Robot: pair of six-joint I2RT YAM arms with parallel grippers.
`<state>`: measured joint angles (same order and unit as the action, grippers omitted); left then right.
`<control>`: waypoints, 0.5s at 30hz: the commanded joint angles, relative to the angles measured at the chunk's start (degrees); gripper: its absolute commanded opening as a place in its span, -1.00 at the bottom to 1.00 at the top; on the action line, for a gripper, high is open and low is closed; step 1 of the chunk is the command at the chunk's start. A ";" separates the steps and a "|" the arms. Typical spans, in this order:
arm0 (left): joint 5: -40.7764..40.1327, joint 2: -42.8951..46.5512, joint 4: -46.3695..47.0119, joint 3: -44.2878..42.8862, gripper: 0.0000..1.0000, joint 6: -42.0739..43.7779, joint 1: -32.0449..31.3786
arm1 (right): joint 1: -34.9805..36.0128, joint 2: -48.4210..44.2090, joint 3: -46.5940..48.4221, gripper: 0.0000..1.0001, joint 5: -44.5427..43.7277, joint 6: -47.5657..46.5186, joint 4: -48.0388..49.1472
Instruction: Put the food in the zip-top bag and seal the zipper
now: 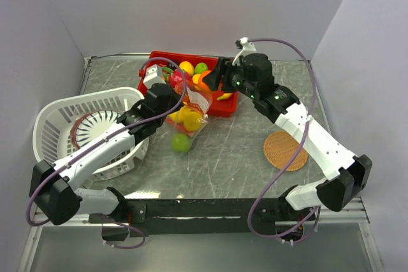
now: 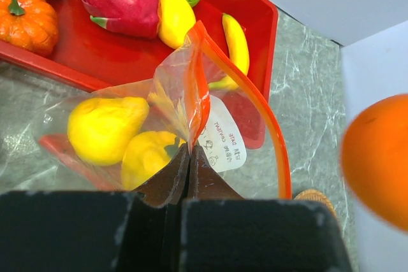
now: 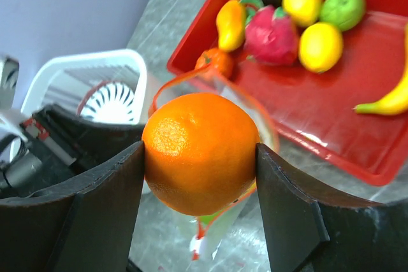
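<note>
white slatted plastic basket (image 1: 60, 119) sits far left. left gripper (image 2: 189, 157), jaws pressed together, pinches the rim of the small clear floppy zip-top bag (image 2: 162, 90). the bag stands on the grey marbled table (image 1: 242, 151) just in front of the red rectangular tray (image 2: 255, 23). its reddish-orange zipper strip (image 2: 278, 144) gapes open, w/ two yellow toy fruits (image 2: 105, 125) inside. round green lime (image 1: 181, 143) lies at the bottom of the bag. right gripper (image 3: 201, 157) is clamped on a glossy orange (image 3: 197, 125) over the bag's rim. round woven mat (image 1: 285, 150) far right.
</note>
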<state>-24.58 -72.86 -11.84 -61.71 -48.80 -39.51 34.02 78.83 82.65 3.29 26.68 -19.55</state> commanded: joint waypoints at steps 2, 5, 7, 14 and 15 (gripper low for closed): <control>0.06 0.35 2.96 -3.41 -0.98 0.63 0.13 | 1.31 2.99 -0.56 -0.35 1.98 -0.92 0.75; -0.12 0.26 3.05 -3.68 -0.98 1.16 0.13 | 2.19 5.54 1.19 0.32 2.51 -2.24 -1.27; -0.47 0.35 3.05 -3.68 -0.98 1.33 0.13 | 2.10 6.16 2.07 0.80 1.72 -2.50 -1.63; -2.04 0.26 2.88 -3.59 -0.98 2.21 0.13 | 2.02 6.25 6.11 1.00 -0.55 -3.21 -3.38; -3.01 0.35 1.30 -3.94 -0.98 2.56 0.22 | 1.75 5.90 6.38 1.00 -2.30 -3.38 -3.39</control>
<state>-24.80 -73.01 -11.81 -62.70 -47.83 -39.51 35.77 86.50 84.03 4.34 24.71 -23.66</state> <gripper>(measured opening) 0.022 0.998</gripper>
